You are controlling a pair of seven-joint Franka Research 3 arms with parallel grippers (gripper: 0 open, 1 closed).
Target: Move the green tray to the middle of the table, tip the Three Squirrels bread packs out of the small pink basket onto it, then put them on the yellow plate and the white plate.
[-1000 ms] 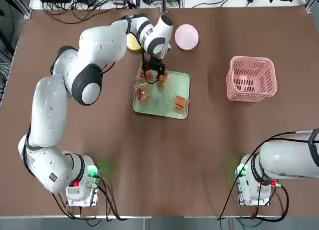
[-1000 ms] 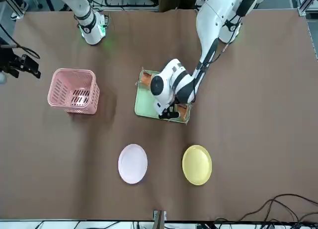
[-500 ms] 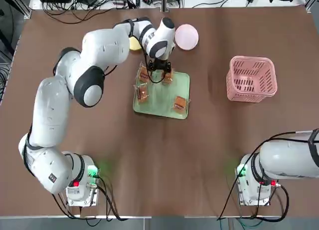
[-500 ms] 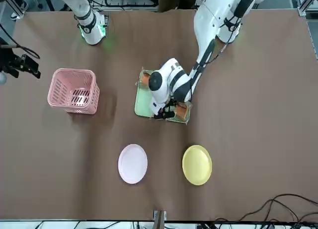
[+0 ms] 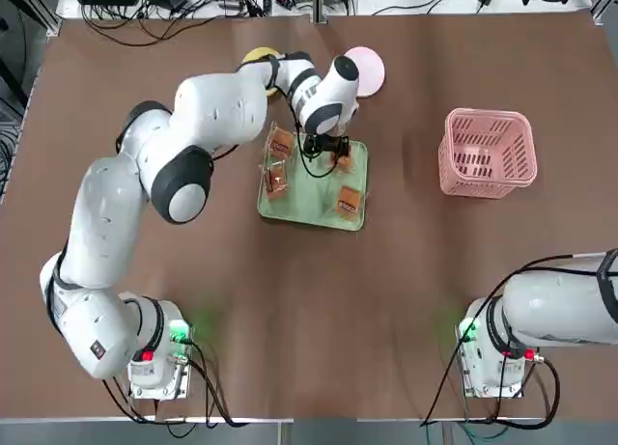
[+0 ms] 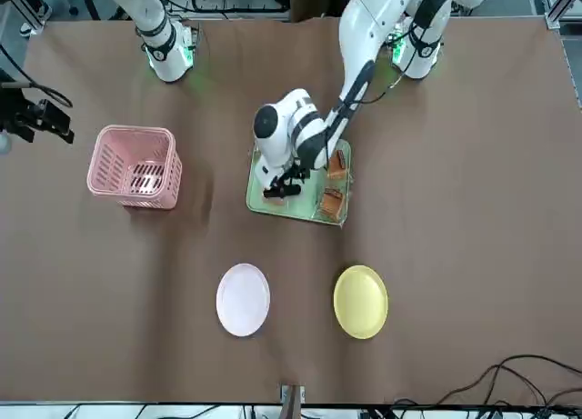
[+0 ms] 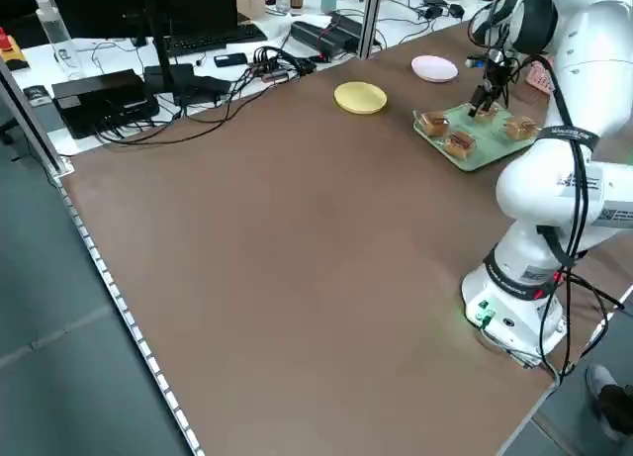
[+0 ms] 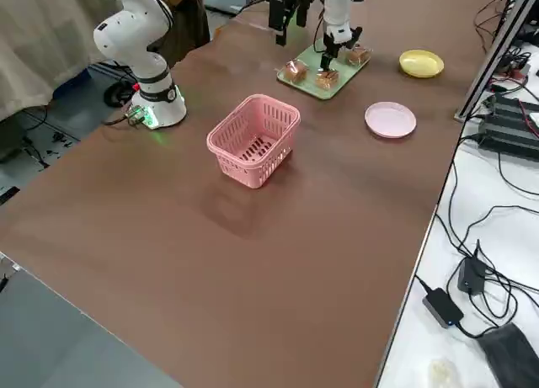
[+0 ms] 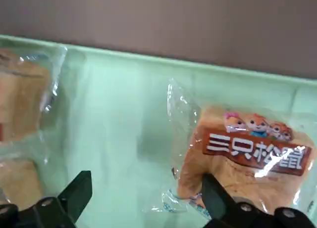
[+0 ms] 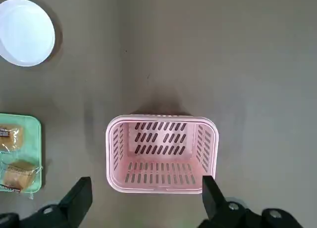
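The table (image 5: 309, 310) carries everything. The left arm reaches from its base at the top view's seven o'clock in a long bend up and across toward twelve, wrist bent down over the far right part of the green tray (image 5: 314, 196), which lies near the table's middle. The right arm stays folded at its base at five o'clock, its right gripper (image 10: 143, 208) spread wide high above the small pink basket (image 5: 488, 152), which stands upright and empty at three o'clock. The left gripper (image 9: 143, 201) hangs low over the tray with its fingers spread apart, holding nothing, one fingertip just beside a pack. Four Three Squirrels bread packs (image 5: 349, 202) lie on the tray. The yellow plate (image 6: 360, 301) and the white plate (image 6: 243, 298) sit bare at twelve o'clock, beyond the tray.
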